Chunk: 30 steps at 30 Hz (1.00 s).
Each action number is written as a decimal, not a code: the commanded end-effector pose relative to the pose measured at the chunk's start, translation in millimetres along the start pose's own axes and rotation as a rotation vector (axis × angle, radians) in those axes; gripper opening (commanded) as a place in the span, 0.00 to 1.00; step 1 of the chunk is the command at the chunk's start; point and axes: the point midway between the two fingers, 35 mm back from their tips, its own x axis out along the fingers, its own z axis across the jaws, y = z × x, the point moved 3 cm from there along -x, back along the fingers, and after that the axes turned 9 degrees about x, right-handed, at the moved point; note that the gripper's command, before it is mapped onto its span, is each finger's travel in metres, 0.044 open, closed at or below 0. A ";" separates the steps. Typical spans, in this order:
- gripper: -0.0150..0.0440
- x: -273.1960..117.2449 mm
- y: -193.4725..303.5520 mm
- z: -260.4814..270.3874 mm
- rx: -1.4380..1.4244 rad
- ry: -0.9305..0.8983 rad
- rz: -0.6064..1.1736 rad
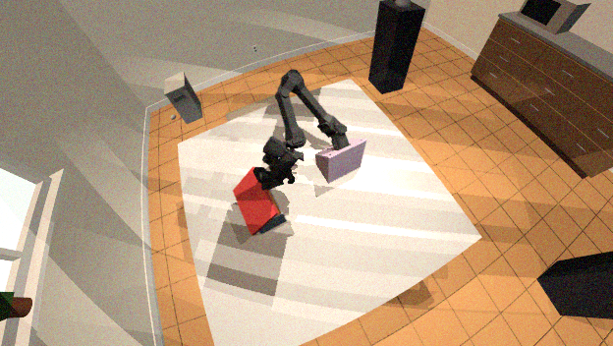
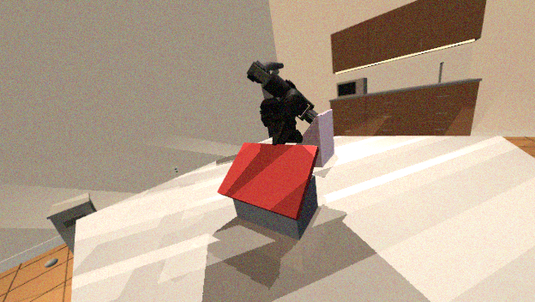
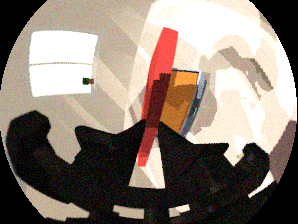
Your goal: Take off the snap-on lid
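Prying: claw (image 1: 263, 178) (image 2: 279, 142) (image 3: 152, 123) clamped on lid's (image 1: 255, 201) (image 2: 274, 176) (image 3: 161, 62) raised 12-o'clock edge, exterior view | risk: box (image 1: 273, 224) (image 2: 263, 215) (image 3: 181, 102) dragged | cause: 6-o'clock rim perhaps binding

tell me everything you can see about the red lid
The red lid is a thin, flat, four-sided panel, plain and evenly colored, its material unclear. It sits tilted over the blue-gray box, raised on the side where the gripper pinches its edge. The opposite side is low, at the box's rim; whether it touches there is unclear.
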 end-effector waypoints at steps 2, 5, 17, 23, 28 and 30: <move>0.25 -3.0 0.3 13.4 0.015 -0.014 -0.002; 0.25 -5.4 0.8 16.5 0.016 -0.014 -0.002; 0.25 -15.6 2.6 28.3 0.016 -0.013 -0.002; 0.25 -20.7 3.5 34.2 0.016 -0.013 -0.002; 0.25 -25.0 4.2 39.1 0.016 -0.013 -0.001; 0.25 -26.7 4.5 41.1 0.016 -0.013 -0.001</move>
